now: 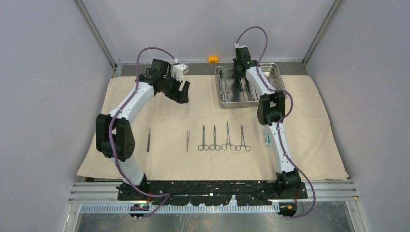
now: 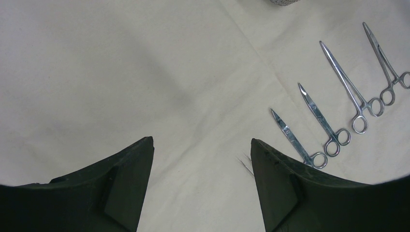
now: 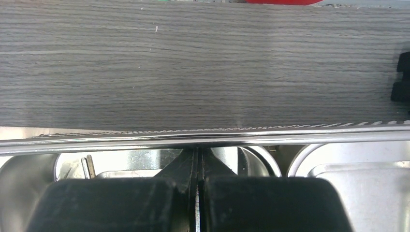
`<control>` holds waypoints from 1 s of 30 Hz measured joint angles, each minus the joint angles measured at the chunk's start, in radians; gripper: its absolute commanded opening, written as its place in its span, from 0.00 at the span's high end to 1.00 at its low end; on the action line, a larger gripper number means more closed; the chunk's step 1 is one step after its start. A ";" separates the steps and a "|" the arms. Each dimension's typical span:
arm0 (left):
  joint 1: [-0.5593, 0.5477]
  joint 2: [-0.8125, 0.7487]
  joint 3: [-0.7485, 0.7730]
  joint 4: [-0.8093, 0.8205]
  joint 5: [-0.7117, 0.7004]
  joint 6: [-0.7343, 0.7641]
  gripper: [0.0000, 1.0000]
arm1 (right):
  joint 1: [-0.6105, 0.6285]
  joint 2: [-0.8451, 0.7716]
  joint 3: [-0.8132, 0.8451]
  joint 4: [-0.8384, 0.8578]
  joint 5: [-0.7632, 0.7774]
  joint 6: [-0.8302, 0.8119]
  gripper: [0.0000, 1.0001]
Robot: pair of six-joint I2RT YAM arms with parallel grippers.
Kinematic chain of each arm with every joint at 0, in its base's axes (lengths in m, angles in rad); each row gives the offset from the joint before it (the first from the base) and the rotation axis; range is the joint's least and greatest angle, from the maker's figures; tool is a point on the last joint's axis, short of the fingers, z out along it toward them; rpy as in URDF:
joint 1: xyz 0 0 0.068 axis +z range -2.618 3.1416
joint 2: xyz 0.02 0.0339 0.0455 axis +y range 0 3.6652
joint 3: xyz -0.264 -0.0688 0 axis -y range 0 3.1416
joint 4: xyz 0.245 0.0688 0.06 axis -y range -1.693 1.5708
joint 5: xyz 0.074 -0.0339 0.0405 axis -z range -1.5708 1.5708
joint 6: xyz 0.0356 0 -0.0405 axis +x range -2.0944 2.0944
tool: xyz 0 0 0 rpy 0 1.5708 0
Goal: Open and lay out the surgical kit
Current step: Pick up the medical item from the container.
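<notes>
The beige cloth [image 1: 314,145] lies spread on the table with the steel tray [image 1: 278,67] at its far edge. Laid in a row are a straight handle [image 1: 149,139], tweezers [image 1: 188,140], two scissors [image 1: 203,138] and two ring-handled clamps [image 1: 227,137]. A white and teal packet [image 1: 267,137] peeks out beside the right arm. My right gripper [image 1: 239,77] [image 3: 199,157] reaches down into the tray, just behind its rim [image 3: 96,142], shut with a thin steel strip between its pads. My left gripper [image 1: 184,92] [image 2: 200,142] hovers open over bare cloth, left of the scissors [image 2: 295,139] and clamps [image 2: 345,87].
A small orange block [image 1: 212,59] sits on the dark table strip behind the tray. Another slim steel piece [image 3: 89,166] lies in the tray's left compartment. Grey walls close in the table on three sides.
</notes>
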 measured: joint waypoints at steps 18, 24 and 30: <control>-0.015 0.171 0.224 -0.018 0.039 -0.082 0.28 | 0.021 -0.049 -0.005 -0.029 0.040 0.026 1.00; -0.032 0.231 0.290 -0.021 0.045 -0.117 0.28 | 0.022 -0.117 -0.032 -0.031 0.044 0.026 1.00; -0.047 0.299 0.384 -0.024 0.065 -0.180 0.29 | 0.022 -0.153 -0.050 -0.031 0.047 0.026 1.00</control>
